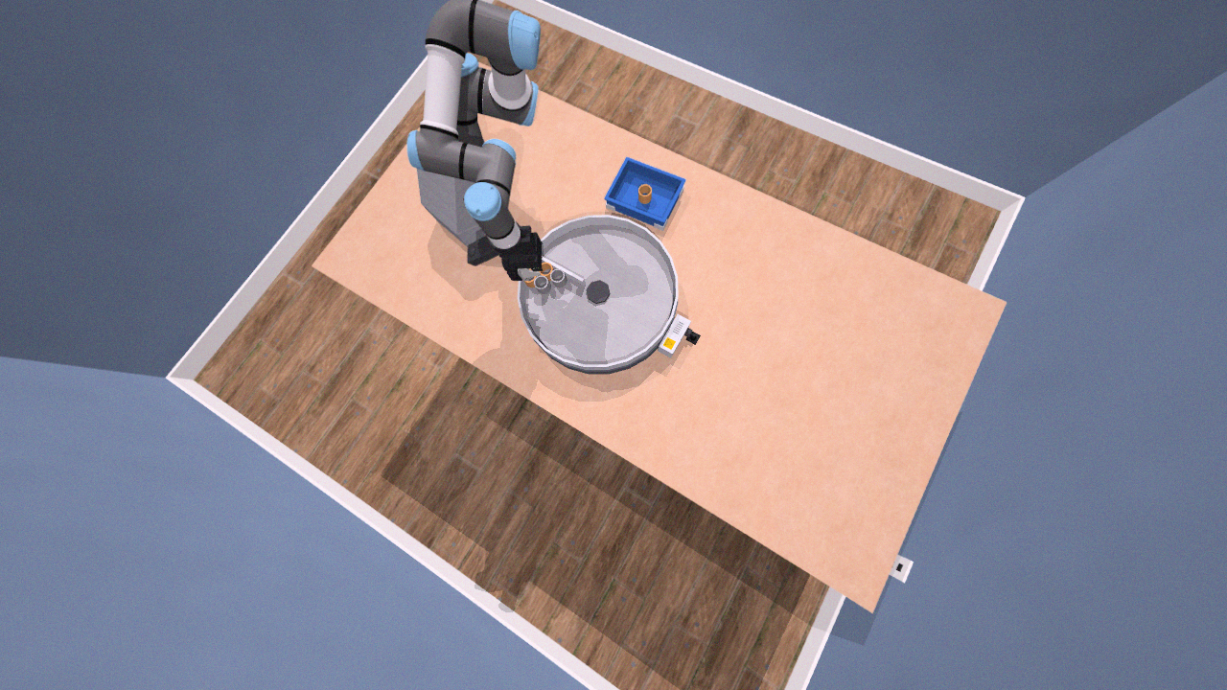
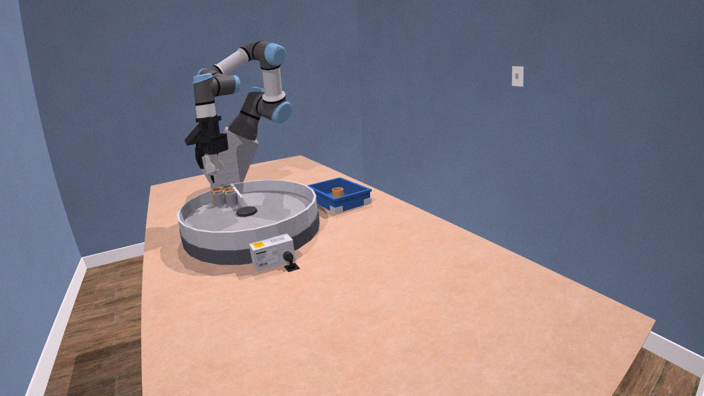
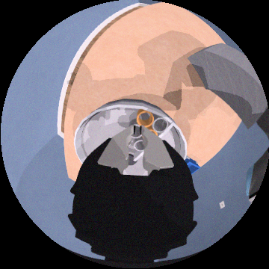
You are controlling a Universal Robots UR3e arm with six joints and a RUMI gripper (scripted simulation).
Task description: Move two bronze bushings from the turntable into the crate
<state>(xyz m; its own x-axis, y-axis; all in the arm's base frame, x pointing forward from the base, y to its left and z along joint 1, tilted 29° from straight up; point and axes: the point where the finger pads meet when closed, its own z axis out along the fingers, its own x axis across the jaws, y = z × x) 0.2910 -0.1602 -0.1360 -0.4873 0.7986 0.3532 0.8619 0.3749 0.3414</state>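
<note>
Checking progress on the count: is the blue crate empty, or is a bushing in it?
Not empty: one bronze bushing stands upright inside the blue crate, in top and exterior views.

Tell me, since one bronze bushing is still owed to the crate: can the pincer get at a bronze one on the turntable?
Probably yes. The pincer, shut and empty, hangs right above the cluster; a bronze bushing stands open-topped, though grey bushings crowd against it.
</note>
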